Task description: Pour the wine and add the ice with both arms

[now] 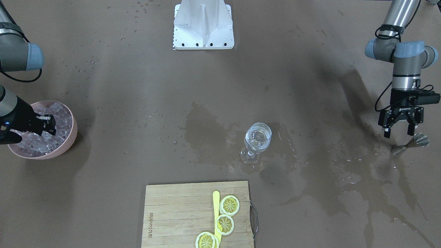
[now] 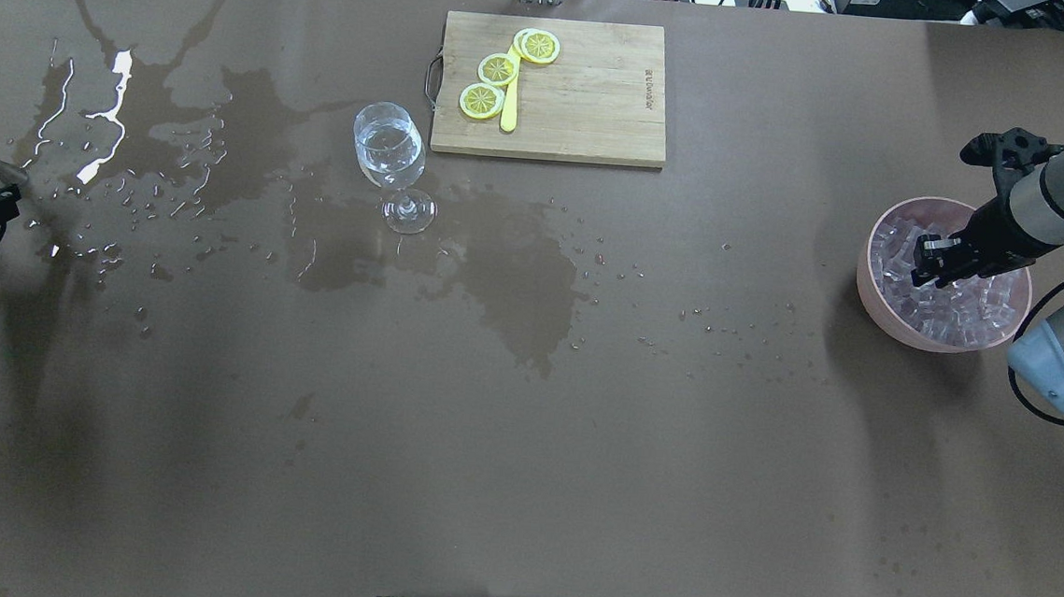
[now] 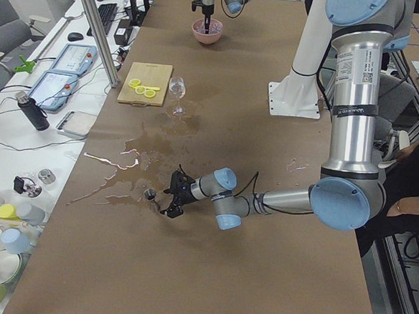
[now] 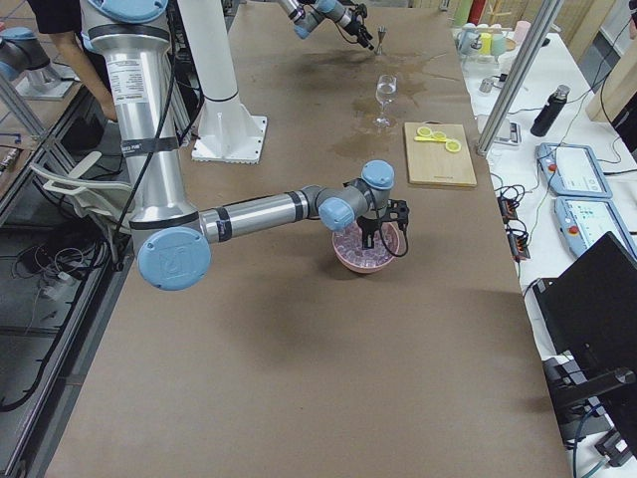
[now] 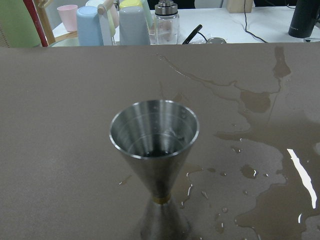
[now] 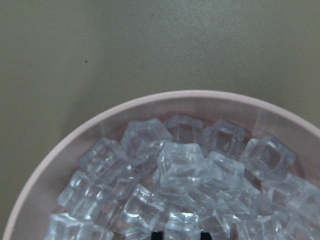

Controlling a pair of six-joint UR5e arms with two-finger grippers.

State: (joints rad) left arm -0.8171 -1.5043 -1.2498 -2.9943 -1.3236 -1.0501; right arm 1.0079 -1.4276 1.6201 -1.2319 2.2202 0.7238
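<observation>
A wine glass [image 1: 257, 137] stands upright mid-table with a little clear wine in its bowl; it also shows in the overhead view [image 2: 390, 153]. A pink bowl [image 1: 70, 139] holds several ice cubes [image 6: 182, 165]. My right gripper [image 1: 48, 124] is lowered into the bowl, narrowed with its fingertips [image 6: 157, 234] on either side of one cube; it also shows in the overhead view [image 2: 933, 259]. My left gripper [image 1: 399, 126] is open and empty just beside a steel jigger [image 1: 421, 139]. The jigger [image 5: 154, 150] stands upright and looks nearly empty.
A wooden cutting board [image 1: 179, 213] with three lemon slices [image 1: 229, 205] and a yellow knife [image 1: 216, 206] lies at the operators' edge. Dark wet stains [image 1: 203, 134] and puddles [image 1: 348, 179] spread around the glass and jigger. The white robot base [image 1: 203, 24] stands at the far side.
</observation>
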